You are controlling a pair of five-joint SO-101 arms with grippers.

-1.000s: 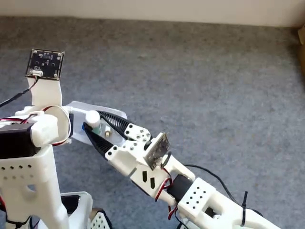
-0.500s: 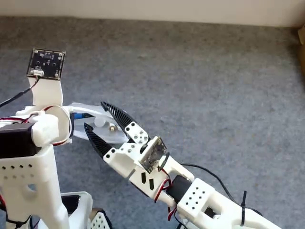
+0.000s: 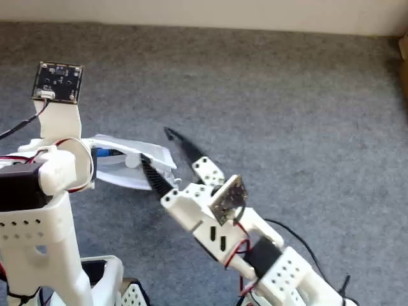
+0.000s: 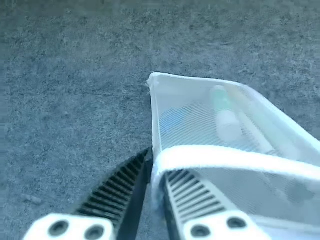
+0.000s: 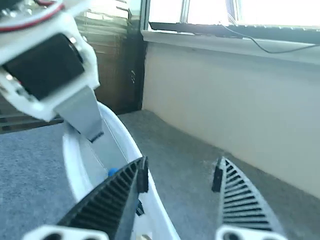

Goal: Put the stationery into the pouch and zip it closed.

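The left fingers (image 4: pixel 156 167) are clamped on the white rim of the mesh pouch (image 4: pixel 215 125). Through the mesh, a white-capped stick (image 4: pixel 226 122) and a blue item (image 4: pixel 172 120) lie inside. The right fingers (image 5: pixel 181 170) stand spread apart with nothing between them. In the high view they are at the pouch's 3 o'clock, one finger just beside its rim; whether it touches I cannot tell. The pouch hangs above the grey table (image 3: pixel 287 95), at about 9 o'clock from the table's middle.

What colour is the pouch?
The pouch is white translucent mesh with a white rim, clearest in the left wrist view.
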